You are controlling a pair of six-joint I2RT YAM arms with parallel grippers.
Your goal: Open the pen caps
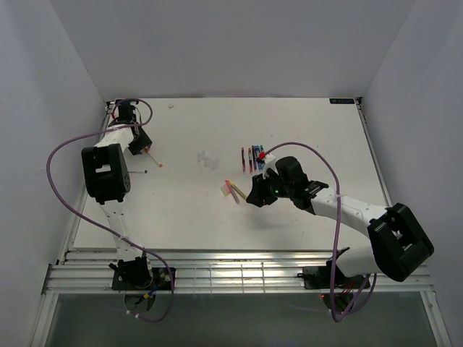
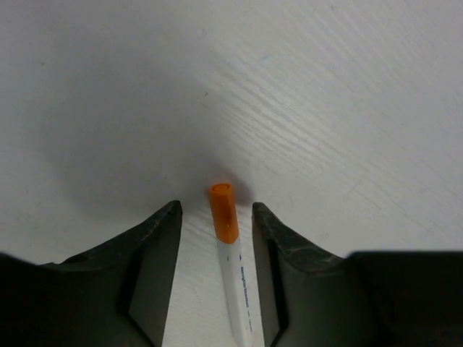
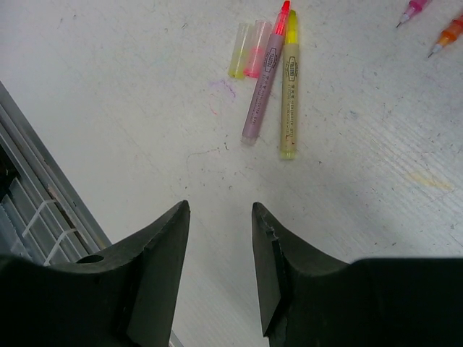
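**Left wrist view: orange cap on, pen between parted jaws**

The left gripper (image 2: 216,208) sits low over the table (image 2: 325,108). The pen (image 2: 242,296) runs up between its fingers (image 2: 152,260) toward 12 o'clock. The jaws stand narrowly apart and are not clamped: bare table shows between the pen and the 9 o'clock finger, while the pen lies close to the 3 o'clock one. The orange cap (image 2: 224,212) is seated on the pen's far end, level with the fingertips. It is a short, smooth tube, bright against the white barrel with its small dark print.

In the top view this pair is at the table's 10 o'clock, well apart from the right arm. The right gripper (image 3: 221,206) hovers empty near mid-table, its jaws about as narrow. At its 12 o'clock a yellow cap (image 3: 238,50) and a pink cap (image 3: 254,49) lie side by side. The pink pen (image 3: 265,79) and yellow pen (image 3: 289,87) lie just beside them with bare tips, so those two look done. A row of pens (image 1: 252,157) lies toward 1 o'clock; whether they are capped is too small to tell.

The step in hand appears to be securing the orange pen. Next, the left jaws should close on the barrel behind the cap, leaving the cap free. The right gripper would then need to cross over, pinch the cap alone and pull straight along the pen's axis. A loose grip may let the thin round barrel roll or twist.
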